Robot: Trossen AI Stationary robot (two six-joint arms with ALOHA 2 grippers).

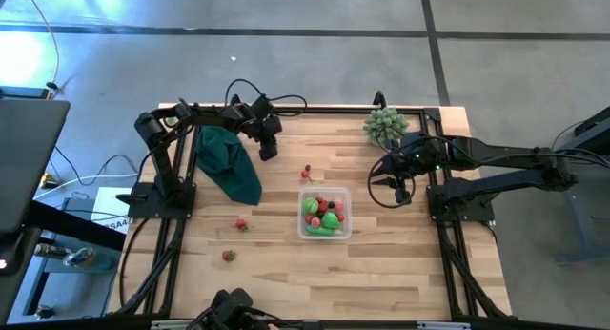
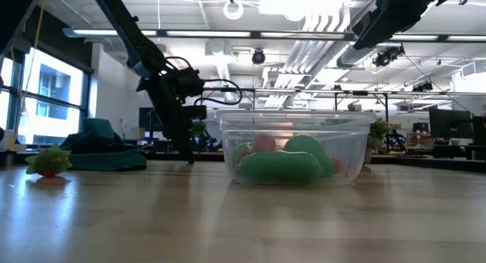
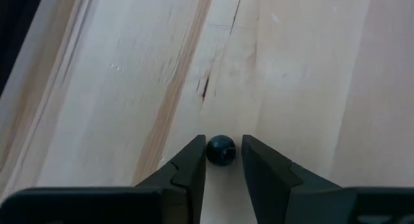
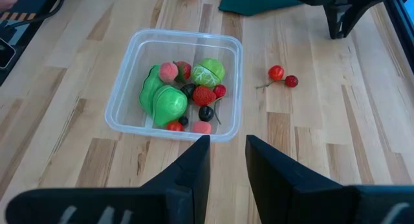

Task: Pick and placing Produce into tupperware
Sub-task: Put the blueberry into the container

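Note:
A small dark berry (image 3: 220, 149) lies on the wooden table between the fingertips of my left gripper (image 3: 224, 154). That gripper is open, points down at the far middle of the table (image 1: 270, 153) and reaches the tabletop in the low view (image 2: 187, 156). The clear tupperware (image 1: 325, 236) stands mid-table and holds green, red, pink and dark pieces (image 4: 181, 91). My right gripper (image 1: 401, 191) waits to its right, above the table, narrowly open and empty (image 4: 228, 146). Two red cherries (image 4: 283, 76) and two strawberries (image 1: 241, 224), (image 1: 229, 257) lie loose. My left gripper stands with one finger (image 3: 194, 166) on either side of the dark berry, coming from above. The berry rests on the table. A thin gap shows beside one finger; I cannot tell whether the other finger touches it.
A dark green cloth (image 1: 227, 160) lies heaped just left of my left gripper. A pale green spiky plant (image 1: 385, 126) stands at the far right. Bare wood lies toward the near edge (image 1: 362, 282).

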